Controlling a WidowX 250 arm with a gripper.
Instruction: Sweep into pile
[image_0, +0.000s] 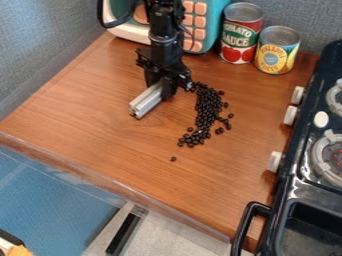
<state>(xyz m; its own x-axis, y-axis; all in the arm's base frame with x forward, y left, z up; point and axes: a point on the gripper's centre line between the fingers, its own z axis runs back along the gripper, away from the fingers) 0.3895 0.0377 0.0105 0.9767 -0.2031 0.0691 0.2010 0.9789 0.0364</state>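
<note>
The black gripper (165, 85) hangs over the upper middle of the wooden counter, shut on a silver metal bar (146, 100). The bar lies low at the counter surface, slanting with its near end toward the lower left. Just right of the gripper, many small black beans (207, 107) spread in a long, loose band that runs down toward the counter's middle. A few sit loose at the band's right side, and one single bean (173, 159) lies apart below its lower end.
Behind stand a teal toy microwave (215, 22), a tomato sauce can (240, 34) and a pineapple can (276, 50). A dark toy stove (304, 172) with white knobs and a black handle borders the right side. The counter's front edge (113, 184) runs diagonally below.
</note>
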